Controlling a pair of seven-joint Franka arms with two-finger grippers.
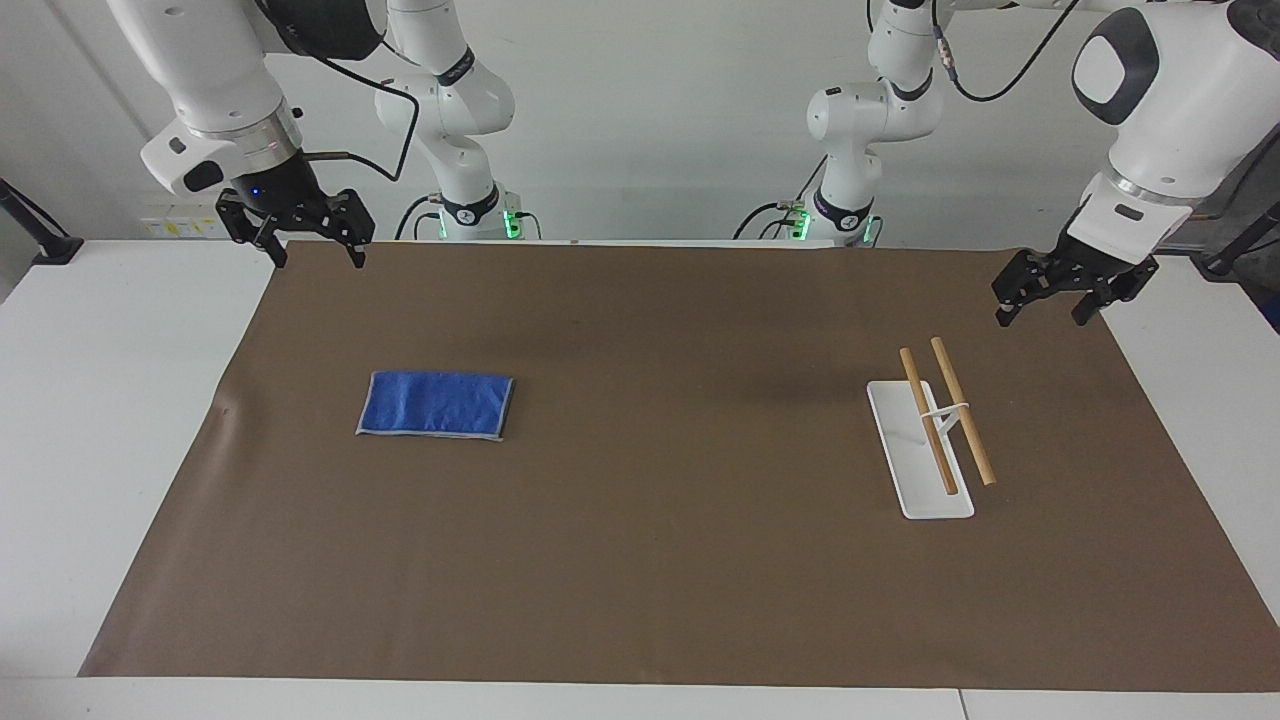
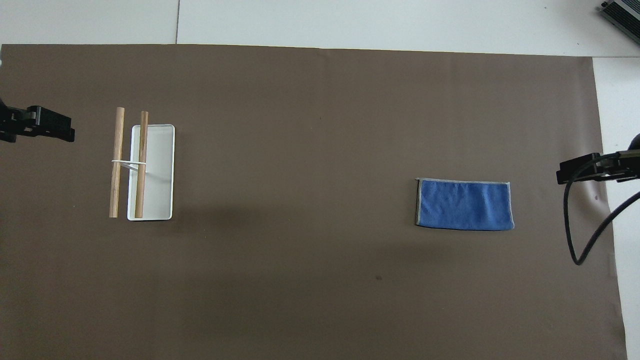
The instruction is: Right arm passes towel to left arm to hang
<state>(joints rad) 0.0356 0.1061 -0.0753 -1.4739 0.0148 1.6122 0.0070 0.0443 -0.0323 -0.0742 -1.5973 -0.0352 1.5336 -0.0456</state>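
The folded blue towel with pale grey edging lies flat on the brown mat toward the right arm's end of the table; it also shows in the overhead view. My right gripper hangs open and empty in the air over the mat's edge near its base, apart from the towel; only its tip shows in the overhead view. My left gripper hangs open and empty over the mat's edge at the left arm's end, beside the rack; its tip shows in the overhead view.
A white-based rack with two wooden bars stands toward the left arm's end; it also shows in the overhead view. The brown mat covers most of the white table. A black cable loops by the right gripper.
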